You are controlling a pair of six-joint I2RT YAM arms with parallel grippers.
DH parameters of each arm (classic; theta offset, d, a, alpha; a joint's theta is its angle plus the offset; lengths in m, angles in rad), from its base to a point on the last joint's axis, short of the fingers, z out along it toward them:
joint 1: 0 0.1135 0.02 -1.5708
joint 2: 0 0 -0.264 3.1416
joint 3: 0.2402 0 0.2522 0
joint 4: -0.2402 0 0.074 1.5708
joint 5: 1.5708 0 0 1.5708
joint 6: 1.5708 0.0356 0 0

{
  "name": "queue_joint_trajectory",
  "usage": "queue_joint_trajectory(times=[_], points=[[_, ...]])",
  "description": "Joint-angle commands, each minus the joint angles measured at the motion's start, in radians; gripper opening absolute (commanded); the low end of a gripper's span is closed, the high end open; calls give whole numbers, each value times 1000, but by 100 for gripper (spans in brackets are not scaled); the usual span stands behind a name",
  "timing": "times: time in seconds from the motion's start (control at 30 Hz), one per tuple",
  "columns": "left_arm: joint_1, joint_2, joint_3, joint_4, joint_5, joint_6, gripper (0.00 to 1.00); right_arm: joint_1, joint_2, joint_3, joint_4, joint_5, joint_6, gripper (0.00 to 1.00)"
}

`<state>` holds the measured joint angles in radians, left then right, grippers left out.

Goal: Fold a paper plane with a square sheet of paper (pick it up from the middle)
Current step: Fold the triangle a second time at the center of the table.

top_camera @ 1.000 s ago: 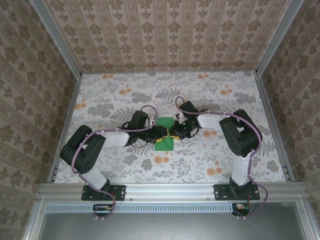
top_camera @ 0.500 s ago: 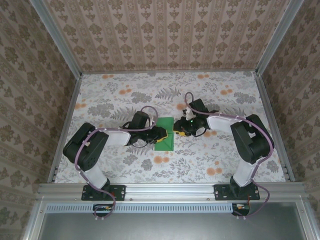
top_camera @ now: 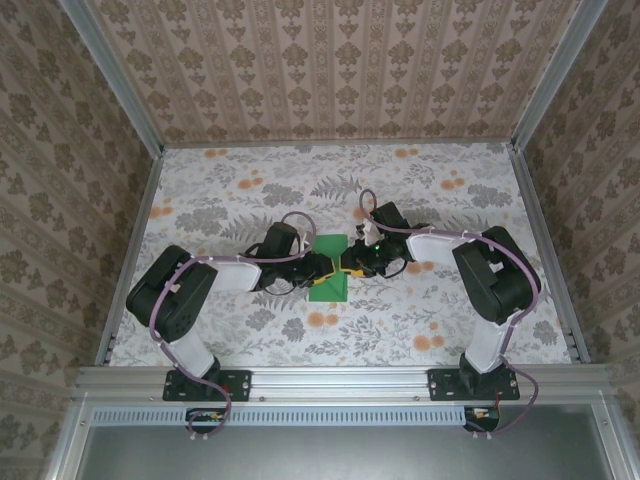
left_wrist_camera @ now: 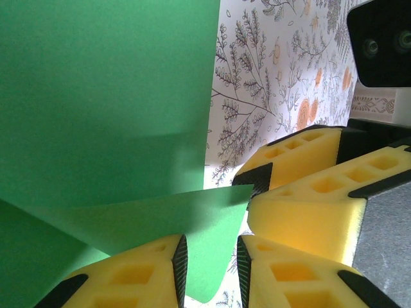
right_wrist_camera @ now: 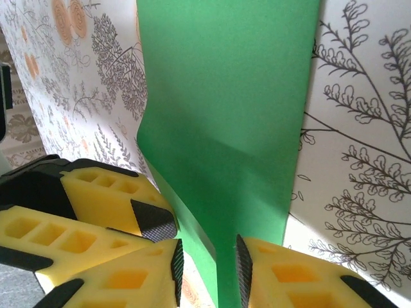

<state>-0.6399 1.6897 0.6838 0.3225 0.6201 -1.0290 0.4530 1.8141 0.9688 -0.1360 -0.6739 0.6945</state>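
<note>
Green sheet of paper (top_camera: pixel 328 288) is lying at ctr of the table (top_camera: pixel 250 200), partly folded, w/ one flap lifting off the flat part. L gripper (top_camera: pixel 325 268) is reaching in from the sheet's 9 o'clock side and R gripper (top_camera: pixel 352 262) from 3 o'clock. Their tips are nearly meeting over the middle, probably bc the task wants the paper worked from the middle, one arm steadying while the other is creasing.

In the left wrist view the L jaws are standing a little apart, straddling the flap's free edge. A narrow gap is showing, so I'd judge they aren't pinching. In the right wrist view the R jaws are likewise slightly parted, straddling the raised fold ridge.

Both are sitting low & close to the table, likely so the thin sheet isn't sliding or buckling. It isn't looking like a plane yet, so approx early folds.
</note>
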Motion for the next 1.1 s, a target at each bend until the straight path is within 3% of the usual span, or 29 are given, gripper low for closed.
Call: queue_joint_trajectory(times=[0.0, 0.27, 0.4, 1.07], points=[[5, -2, 11, 12, -8, -10, 30, 6, 21, 17, -2, -15, -23, 30], [5, -8, 16, 11, -1, -9, 29, 8, 31, 27, 6, 11, -30, 12], [5, -20, 24, 5, 2, 6, 29, 6, 40, 42, -33, 54, -65, 8], [3, 41, 108, -45, 68, 59, 29, 6, 82, 88, -92, 100, -119, 7]])
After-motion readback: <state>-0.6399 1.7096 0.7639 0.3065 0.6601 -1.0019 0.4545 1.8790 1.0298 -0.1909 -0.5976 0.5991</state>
